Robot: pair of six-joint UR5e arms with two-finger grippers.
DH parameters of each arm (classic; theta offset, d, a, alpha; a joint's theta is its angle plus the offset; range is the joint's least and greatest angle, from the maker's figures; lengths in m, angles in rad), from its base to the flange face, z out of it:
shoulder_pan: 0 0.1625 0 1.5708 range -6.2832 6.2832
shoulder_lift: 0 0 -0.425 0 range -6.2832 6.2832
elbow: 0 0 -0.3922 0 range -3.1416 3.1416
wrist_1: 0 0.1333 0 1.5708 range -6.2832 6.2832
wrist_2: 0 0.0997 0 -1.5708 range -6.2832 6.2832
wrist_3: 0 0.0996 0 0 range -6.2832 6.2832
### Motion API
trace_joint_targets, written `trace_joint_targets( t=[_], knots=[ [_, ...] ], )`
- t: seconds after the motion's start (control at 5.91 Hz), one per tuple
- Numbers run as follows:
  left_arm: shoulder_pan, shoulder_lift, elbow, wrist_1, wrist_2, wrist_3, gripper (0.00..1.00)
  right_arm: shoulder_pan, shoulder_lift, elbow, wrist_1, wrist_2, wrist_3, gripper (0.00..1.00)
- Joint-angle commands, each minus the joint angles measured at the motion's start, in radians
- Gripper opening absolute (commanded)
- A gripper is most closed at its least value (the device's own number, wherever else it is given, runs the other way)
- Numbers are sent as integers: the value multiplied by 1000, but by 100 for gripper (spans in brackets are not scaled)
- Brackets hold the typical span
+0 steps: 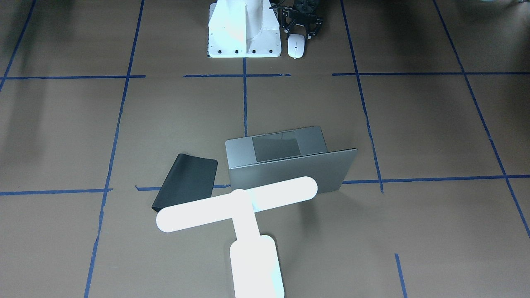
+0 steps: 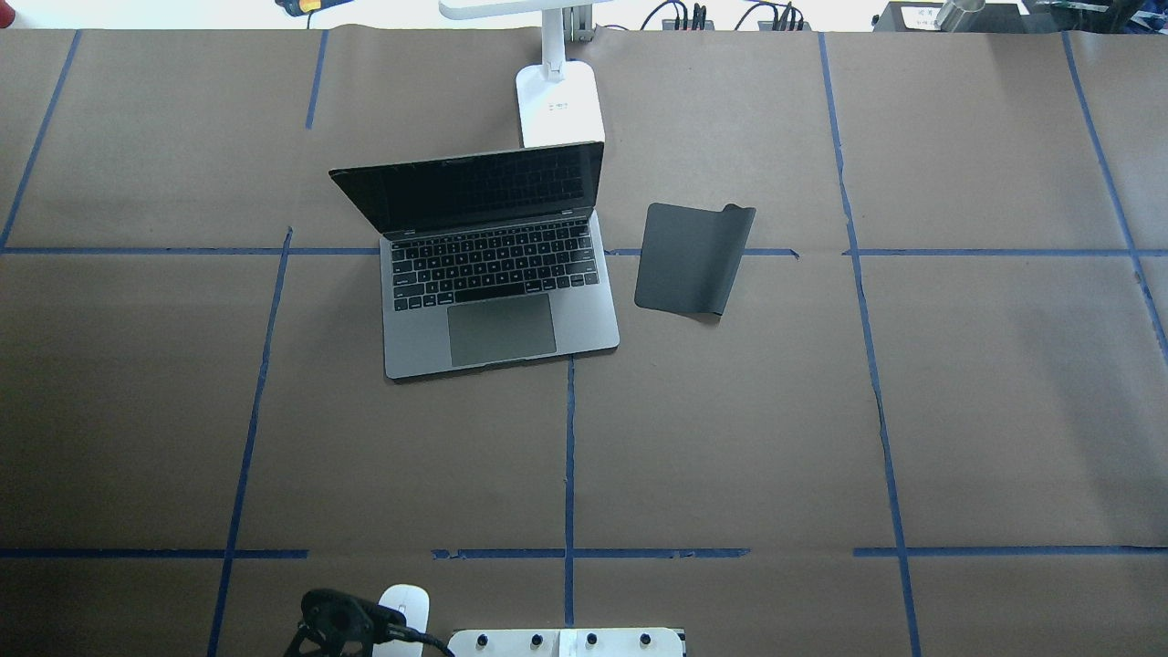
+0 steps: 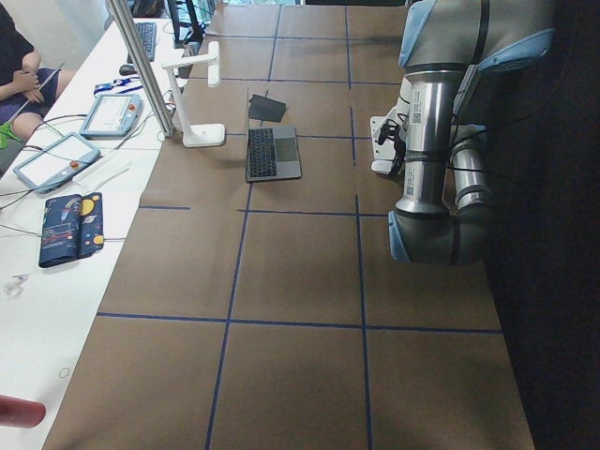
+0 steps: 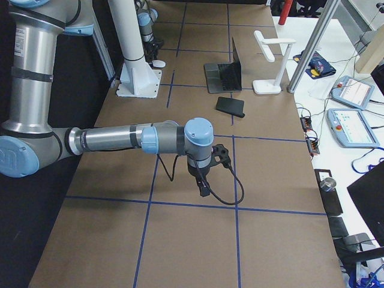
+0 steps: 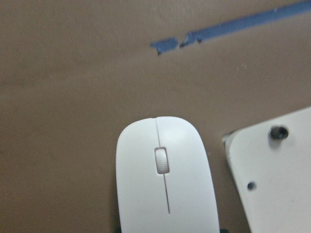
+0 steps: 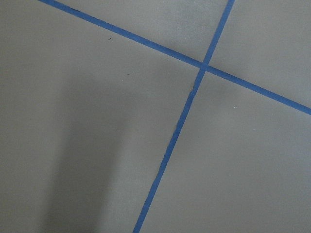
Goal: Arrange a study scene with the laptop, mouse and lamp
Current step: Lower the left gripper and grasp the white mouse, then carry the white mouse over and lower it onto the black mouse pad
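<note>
The thin silver-grey metal laptop (image 2: 484,265) has a black keyboard and a dark screen. The small glossy white oval mouse (image 5: 166,179) bears a thin grey centre line and a grey wheel. The T-shaped lamp (image 1: 240,207) is glaring white, and the flat rectangular mat (image 2: 693,258) is black. Blue tape lines (image 6: 170,145) grid the brown paper-covered table (image 2: 730,438).

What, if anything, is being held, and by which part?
The left gripper straddles the rear of the small white glossy mouse; it grips the mouse. The right gripper shows nothing held.
</note>
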Motion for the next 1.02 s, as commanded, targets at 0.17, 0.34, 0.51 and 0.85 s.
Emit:
trace_joint_targets(
  t=[0.17,0.34,0.51,0.85],
  knots=[
    [-159,-73,-35,7,-31,112,3,0,-1,0,-1,3,0,100],
    [-251,-158,-24,101,-146,131,3,0,-1,0,-1,10,0,100],
    [-311,-303,46,178,-178,181,3,0,-3,0,-1,12,-1,100],
    [-433,-558,327,162,-245,231,3,0,-3,-9,-1,10,0,100]
  ],
)
